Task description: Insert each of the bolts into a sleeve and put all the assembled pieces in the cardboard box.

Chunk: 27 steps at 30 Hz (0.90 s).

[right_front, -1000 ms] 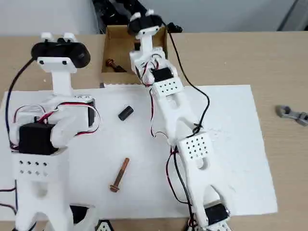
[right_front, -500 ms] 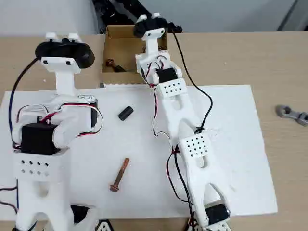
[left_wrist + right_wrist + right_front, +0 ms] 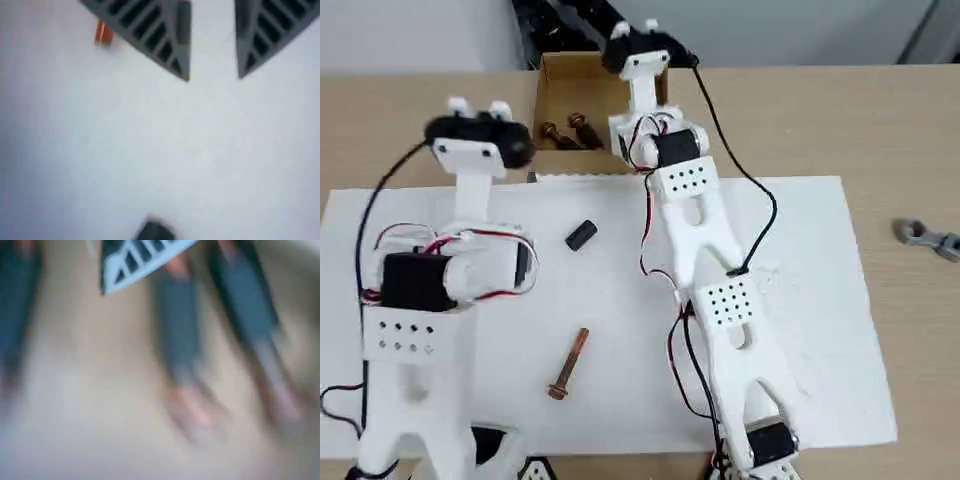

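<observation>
We see the left tool (image 3: 212, 77) released over the sheet (image 3: 150, 150); the right tool's (image 3: 638, 78) state, above the box (image 3: 539, 108), we cannot tell.

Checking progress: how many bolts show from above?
3. One bolt lies bare on the sheet; a second bolt and a third bolt sit in the box, where the right arm may hide more.

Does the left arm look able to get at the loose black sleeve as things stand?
Probably yes: the left end effector is open above the white paper, and the sleeve lies alone close by, nothing between.
</observation>
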Available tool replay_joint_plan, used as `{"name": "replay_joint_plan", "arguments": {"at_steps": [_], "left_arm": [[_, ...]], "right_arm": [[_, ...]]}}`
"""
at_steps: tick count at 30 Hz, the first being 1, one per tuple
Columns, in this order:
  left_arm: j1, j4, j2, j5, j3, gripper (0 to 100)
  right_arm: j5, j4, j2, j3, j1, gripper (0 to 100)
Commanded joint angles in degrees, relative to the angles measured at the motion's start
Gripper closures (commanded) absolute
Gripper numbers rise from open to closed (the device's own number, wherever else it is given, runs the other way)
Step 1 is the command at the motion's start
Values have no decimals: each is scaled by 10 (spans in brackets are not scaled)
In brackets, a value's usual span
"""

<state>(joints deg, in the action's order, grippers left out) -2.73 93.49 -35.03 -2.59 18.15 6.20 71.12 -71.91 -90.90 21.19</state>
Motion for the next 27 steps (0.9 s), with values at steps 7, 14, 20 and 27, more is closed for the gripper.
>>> {"name": "replay_joint_plan", "arguments": {"at_steps": [7, 14, 20, 27], "left_arm": [[-114, 49, -4, 45, 48, 932], [-112, 58, 19, 88, 47, 884], [-71, 61, 129, 233, 47, 885], [-57, 56, 215, 287, 50, 889]], "right_arm": [[40, 133, 176, -55, -10, 993], [40, 248, 240, -55, -10, 991], [40, 252, 303, -55, -11, 991], [37, 255, 341, -55, -14, 994]]}}
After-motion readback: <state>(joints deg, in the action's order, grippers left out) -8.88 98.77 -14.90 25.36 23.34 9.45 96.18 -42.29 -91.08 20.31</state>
